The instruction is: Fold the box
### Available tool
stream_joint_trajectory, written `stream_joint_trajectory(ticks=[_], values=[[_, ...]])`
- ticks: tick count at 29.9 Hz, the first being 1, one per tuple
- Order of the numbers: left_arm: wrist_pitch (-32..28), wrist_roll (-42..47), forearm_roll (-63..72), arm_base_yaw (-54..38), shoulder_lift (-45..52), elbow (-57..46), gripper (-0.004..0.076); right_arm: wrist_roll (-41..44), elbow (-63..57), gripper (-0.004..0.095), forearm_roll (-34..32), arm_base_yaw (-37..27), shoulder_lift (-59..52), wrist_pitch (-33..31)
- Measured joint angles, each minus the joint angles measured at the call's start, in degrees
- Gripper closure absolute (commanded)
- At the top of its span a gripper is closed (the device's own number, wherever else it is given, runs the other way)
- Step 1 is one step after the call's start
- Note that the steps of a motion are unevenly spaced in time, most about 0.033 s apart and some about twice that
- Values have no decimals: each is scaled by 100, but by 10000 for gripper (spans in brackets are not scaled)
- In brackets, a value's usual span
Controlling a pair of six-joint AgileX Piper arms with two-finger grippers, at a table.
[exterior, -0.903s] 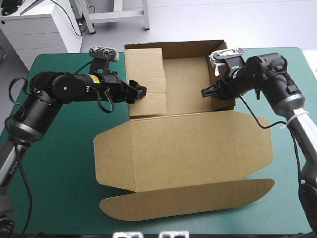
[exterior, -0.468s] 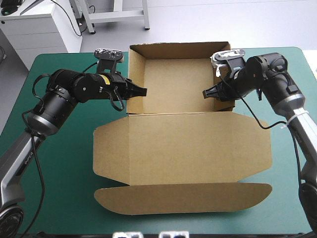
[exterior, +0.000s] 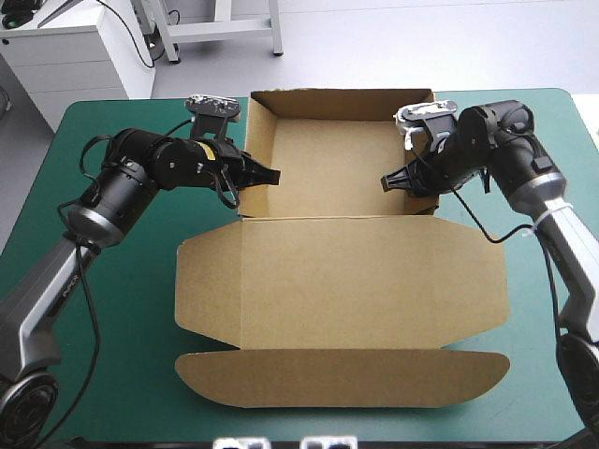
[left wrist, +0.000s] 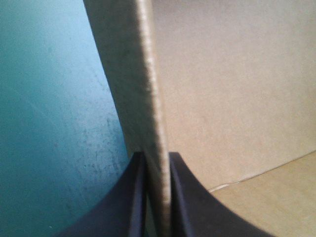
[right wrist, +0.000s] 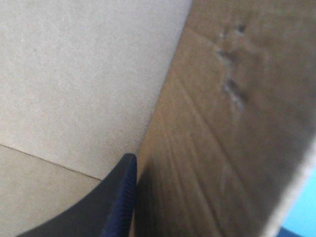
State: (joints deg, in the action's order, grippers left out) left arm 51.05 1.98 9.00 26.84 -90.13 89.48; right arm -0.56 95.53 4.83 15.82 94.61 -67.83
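Held up above the teal-green cover (exterior: 122, 309) is the box (exterior: 346, 281), a brown sheet of board already partly formed: its tray (exterior: 332, 164) has the walls raised, and the lid (exterior: 342, 271) lies flat on the side of the tray that faces the robot, with the long tuck flap (exterior: 342, 379) beyond it. At the left wall (left wrist: 148, 98) of the tray the left gripper (exterior: 271, 174) is clenched on the board; its black fingers (left wrist: 187, 197) stand almost together, with the wall's upper edge between them. At the opposite wall (right wrist: 222, 123) of the tray, the right gripper (exterior: 386, 181) reaches in from the right side and is very close to the board, but whether it grasps this wall I cannot tell, because the board hides too much of it. I judge the box to be light and rather stiff. It should bend easily only along the pressed crease lines, and it could tilt in the air if it is pushed from one side alone. A hard pinch may dent the board, and some small marks already show on the right wall. The best hold seems to be on a free upper edge of a wall, near its middle.
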Motion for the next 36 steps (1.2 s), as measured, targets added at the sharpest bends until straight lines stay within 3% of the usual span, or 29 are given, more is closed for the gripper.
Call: stream_joint_trajectory(ticks=[14, 23, 26, 28, 32, 34, 36], values=[[296, -228, 20, -7, -1452, 16, 732, -13, -6, 924, -172, 0, 1111, -254], [366, -198, 0, -18, -1614, 114, 726, -24, -6, 924, -192, -5, 1514, -97], [372, -290, 0, -18, -1614, 114, 666, -33, -1, 924, -186, -11, 1525, -77], [372, -394, 6, -18, -1614, 114, 577, -44, -1, 913, -186, -11, 1525, -55], [388, -663, 65, -31, -1633, 114, 379, -79, -1, 756, -213, -11, 1537, 25], [494, -760, 178, -44, -1676, 100, 273, -131, -1, 582, -189, -5, 1565, 2], [626, -802, 256, -44, -1700, 68, 220, -144, -1, 393, -115, -1, 1583, -36]])
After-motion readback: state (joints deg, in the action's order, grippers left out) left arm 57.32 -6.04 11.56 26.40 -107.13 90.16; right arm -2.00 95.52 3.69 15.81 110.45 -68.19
